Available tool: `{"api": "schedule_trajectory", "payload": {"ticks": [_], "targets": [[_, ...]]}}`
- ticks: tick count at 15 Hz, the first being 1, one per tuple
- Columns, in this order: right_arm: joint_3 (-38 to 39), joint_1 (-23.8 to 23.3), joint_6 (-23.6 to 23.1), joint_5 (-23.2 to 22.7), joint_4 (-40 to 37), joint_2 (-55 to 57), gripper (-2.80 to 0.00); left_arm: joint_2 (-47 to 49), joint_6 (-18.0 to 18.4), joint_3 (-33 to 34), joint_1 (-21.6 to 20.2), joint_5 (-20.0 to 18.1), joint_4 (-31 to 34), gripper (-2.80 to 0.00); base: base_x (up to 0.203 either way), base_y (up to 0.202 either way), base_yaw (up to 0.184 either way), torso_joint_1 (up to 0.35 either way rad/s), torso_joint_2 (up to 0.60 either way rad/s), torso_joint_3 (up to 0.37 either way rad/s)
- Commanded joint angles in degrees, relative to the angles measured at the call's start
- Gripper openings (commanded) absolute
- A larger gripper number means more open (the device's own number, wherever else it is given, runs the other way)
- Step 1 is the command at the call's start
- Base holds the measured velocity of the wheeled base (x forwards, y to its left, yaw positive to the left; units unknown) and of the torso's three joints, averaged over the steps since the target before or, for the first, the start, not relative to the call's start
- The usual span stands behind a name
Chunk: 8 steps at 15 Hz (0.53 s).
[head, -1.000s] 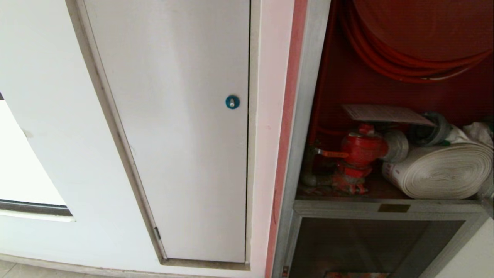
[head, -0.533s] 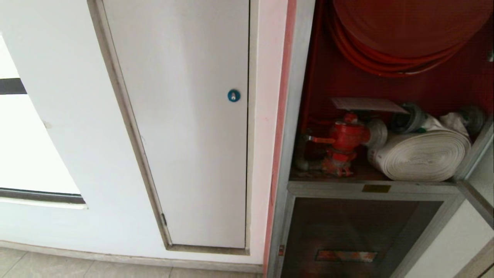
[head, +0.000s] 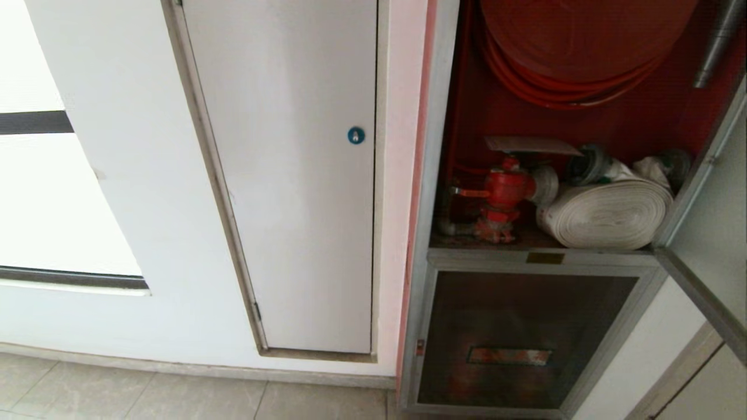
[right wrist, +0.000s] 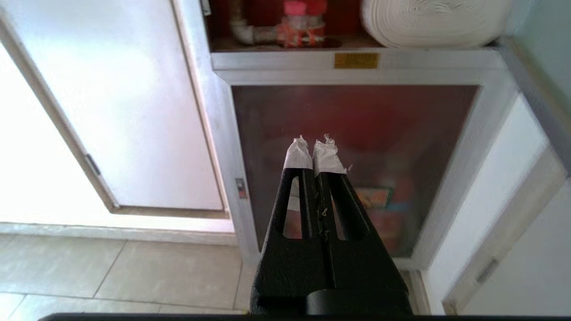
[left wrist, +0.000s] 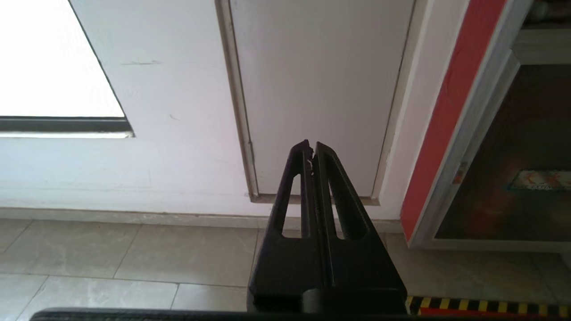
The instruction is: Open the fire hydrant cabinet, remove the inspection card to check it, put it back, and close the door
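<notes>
Both grippers hang low and well short of the cabinet: your right gripper point(right wrist: 315, 145) has its taped tips pinched together on nothing, pointing at the lower dark panel point(right wrist: 357, 156), and your left gripper point(left wrist: 311, 149) is likewise clenched and empty, facing the white door point(left wrist: 319, 89) beside it. Past them the fire hydrant cabinet point(head: 439, 116) stands with its door point(head: 709, 233) swung out to the right, so the red inside is open to you. On the shelf sit the red valve point(head: 503, 189) and, just beside it, the rolled white hose point(head: 607, 213). The inspection card point(head: 528, 144) lies flat on top of the valve, one end reaching toward the hose fittings. Judge it thin, light and bendy, likely slick; it should slide or flutter off if nudged. Pinch it at the free edge that overhangs, gently, and keep it level so it does not fold. Behind it all hangs the coiled red hose point(head: 560, 87).
</notes>
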<state>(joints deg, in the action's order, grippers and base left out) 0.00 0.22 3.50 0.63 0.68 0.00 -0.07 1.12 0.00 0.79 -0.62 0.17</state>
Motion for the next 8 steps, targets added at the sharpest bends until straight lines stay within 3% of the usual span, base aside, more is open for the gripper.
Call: {"api": "schedule_trajectory", "payload": {"ticks": [1, 6, 8], "targets": [[0.3, 0.0, 0.0, 0.0, 0.0, 0.1, -2.80, 0.1, 0.0, 0.0, 0.0, 0.0, 0.0, -2.80, -0.195, 0.000, 0.000, 0.003, 0.00, 0.002], [0.4, 0.0, 0.0, 0.0, 0.0, 0.1, -2.80, 0.1, -0.3, 0.0, 0.0, 0.1, 0.1, -2.80, -0.184, 0.000, 0.001, 0.002, 0.00, 0.002], [0.3, 0.0, 0.0, 0.0, 0.0, 0.1, -2.80, 0.1, -0.3, 0.0, 0.0, 0.1, 0.1, -2.80, 0.000, 0.000, 0.000, 0.000, 0.00, 0.000]]}}
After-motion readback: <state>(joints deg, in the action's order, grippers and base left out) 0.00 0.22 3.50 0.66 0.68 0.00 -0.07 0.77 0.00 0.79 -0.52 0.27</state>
